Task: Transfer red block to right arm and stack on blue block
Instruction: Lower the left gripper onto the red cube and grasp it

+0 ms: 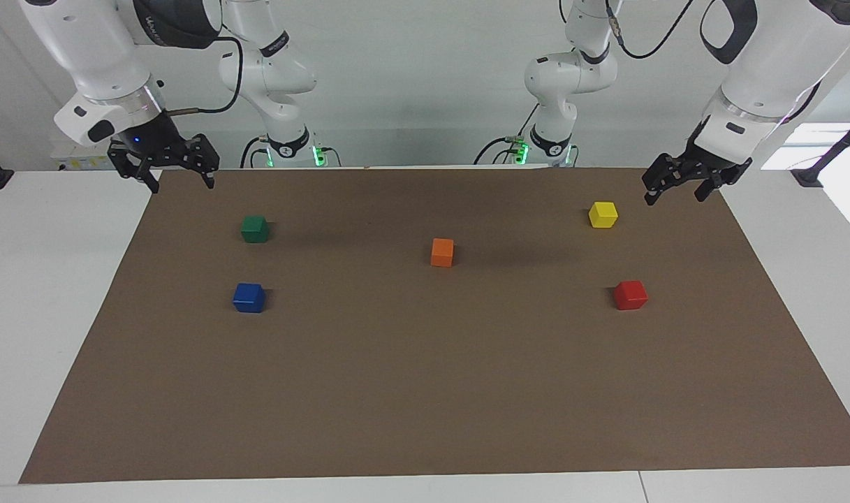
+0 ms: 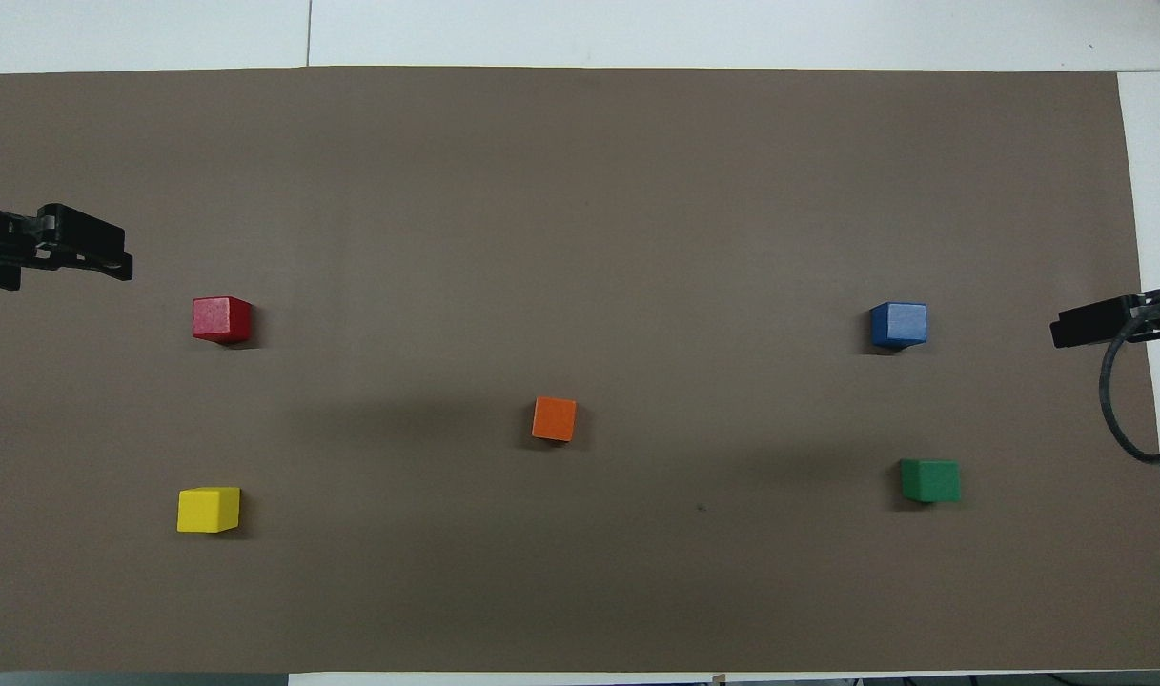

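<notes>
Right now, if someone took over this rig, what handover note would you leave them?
Left gripper: open, empty, raised over the mat's edge beside the red block.
Right gripper: open, empty, raised over the mat's edge at its own end.
Red block: on the mat toward the left arm's end, untouched.
Blue block: on the mat toward the right arm's end, nothing on it.
Done: nothing.
Left: left picks red, hands it to right, right stacks it on blue.
</notes>
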Tool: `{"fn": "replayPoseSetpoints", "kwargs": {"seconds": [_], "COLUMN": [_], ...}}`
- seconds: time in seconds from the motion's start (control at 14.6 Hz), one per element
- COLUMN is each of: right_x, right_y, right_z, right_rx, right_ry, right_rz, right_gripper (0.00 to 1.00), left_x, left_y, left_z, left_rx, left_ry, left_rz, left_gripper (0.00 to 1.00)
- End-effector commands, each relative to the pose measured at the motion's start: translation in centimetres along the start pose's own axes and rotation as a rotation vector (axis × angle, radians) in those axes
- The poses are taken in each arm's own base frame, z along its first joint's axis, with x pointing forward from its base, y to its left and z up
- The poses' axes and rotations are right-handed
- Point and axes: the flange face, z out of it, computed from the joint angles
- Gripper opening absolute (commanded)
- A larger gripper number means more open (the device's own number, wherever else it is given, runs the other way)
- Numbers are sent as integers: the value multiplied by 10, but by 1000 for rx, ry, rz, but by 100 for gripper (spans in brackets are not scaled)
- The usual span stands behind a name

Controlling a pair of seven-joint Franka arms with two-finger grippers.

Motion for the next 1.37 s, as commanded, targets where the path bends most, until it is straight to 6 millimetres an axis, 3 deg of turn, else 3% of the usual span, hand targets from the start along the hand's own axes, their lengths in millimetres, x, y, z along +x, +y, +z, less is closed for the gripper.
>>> {"fn": "replayPoseSetpoints", "kwargs": {"seconds": [0.0,0.41,0.55,0.68,0.89,1.16,1.3], "right_x": [-2,-2,-2,-2,-3,-4,-6], "right_y": [2,1,2,2,2,0,1], "right_z": [-1,-1,-1,-1,1,2,6], "right_rx": [19,20,19,19,18,20,23], "right_ry": [-11,-12,-13,-11,-8,-19,-26], "right_rz": [14,14,13,11,13,3,-21], "right_gripper": [100,100,100,100,100,100,100], "left_x": [0,5,12,14,32,33,29], "left_y": [2,-11,-24,-34,-26,-28,-31], "left_z": [1,11,25,62,133,222,237], "left_rx": [23,27,24,28,19,7,7], "left_ry": [16,63,129,112,72,97,101], "left_rz": [-14,-50,-74,-74,-59,-57,-59], "left_gripper": [100,100,100,100,100,100,100]}}
